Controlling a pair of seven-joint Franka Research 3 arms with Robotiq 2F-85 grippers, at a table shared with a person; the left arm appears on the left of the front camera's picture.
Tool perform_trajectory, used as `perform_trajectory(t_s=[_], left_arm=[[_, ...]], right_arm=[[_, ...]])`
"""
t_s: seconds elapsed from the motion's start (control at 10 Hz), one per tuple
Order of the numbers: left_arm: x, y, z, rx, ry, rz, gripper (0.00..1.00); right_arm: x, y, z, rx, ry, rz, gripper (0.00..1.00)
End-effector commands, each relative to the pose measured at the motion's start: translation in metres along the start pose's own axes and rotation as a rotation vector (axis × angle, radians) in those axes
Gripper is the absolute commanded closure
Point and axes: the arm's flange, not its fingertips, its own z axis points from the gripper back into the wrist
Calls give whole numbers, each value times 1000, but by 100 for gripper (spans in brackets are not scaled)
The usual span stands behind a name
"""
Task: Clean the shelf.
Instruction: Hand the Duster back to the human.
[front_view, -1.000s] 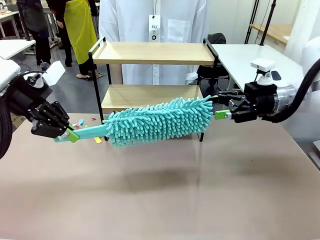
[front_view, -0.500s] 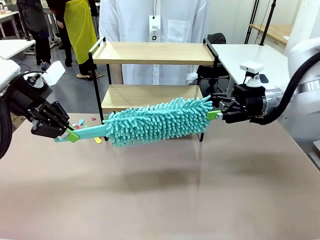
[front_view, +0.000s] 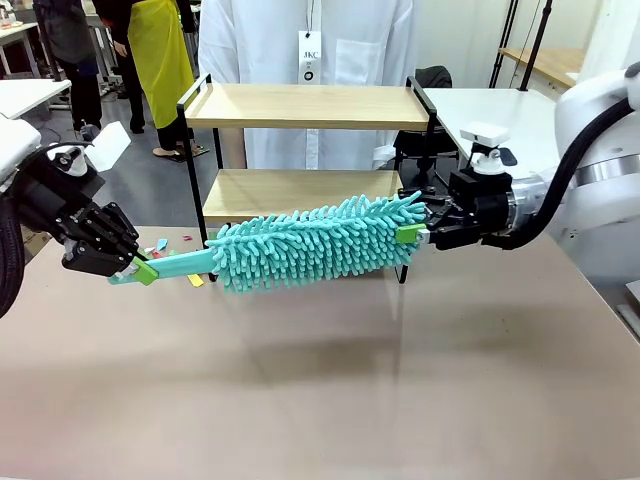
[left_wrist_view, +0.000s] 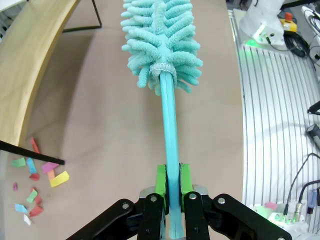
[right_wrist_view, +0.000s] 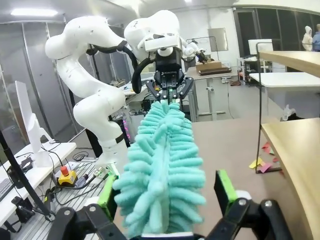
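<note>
Since a second ago the right gripper (front_view: 412, 233) has moved leftward above the table, so that its open green-padded fingers now straddle the far tip of the duster (front_view: 315, 243), where earlier they stood clear of it to the right. Left gripper (front_view: 140, 270) has not shifted; it stays clamped on the duster's teal handle (front_view: 180, 263) at the left, holding the fluffy head level above the brown tabletop (front_view: 320, 390).

Right behind the duster stands the shelf (front_view: 305, 105), its two wooden boards in a black frame, at the far edge of the table with a person in a white coat (front_view: 310, 40) behind it.

From the left wrist, the pads (left_wrist_view: 160, 181) press both sides of the handle (left_wrist_view: 169, 130), and coloured paper scraps (left_wrist_view: 37, 177) lie on the table by a shelf leg, beside the lower board (left_wrist_view: 35, 65). From the right wrist, the duster head (right_wrist_view: 162, 175) sits between the spread fingers (right_wrist_view: 226, 192) without either pad pressing it; whether they brush the fibres is unclear. The left gripper (right_wrist_view: 169, 92) shows beyond.
</note>
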Motion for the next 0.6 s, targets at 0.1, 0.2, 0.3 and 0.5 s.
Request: perform_trajectory(t_s=[0.1,0.2,0.3,0.5], left_arm=[[1,-1,2,1,-7,-8,87],[1,-1,2,1,-7,-8,87],[1,-1,2,1,-7,-8,87],[1,-1,2,1,-7,-8,87]], right_arm=[[4,-10,-22,26,28,-22,0],[2,-11,-27,35,36,-26,0],[1,-11,-29,34,44,-27,0],[2,-8,-30,29,85,-30,60]])
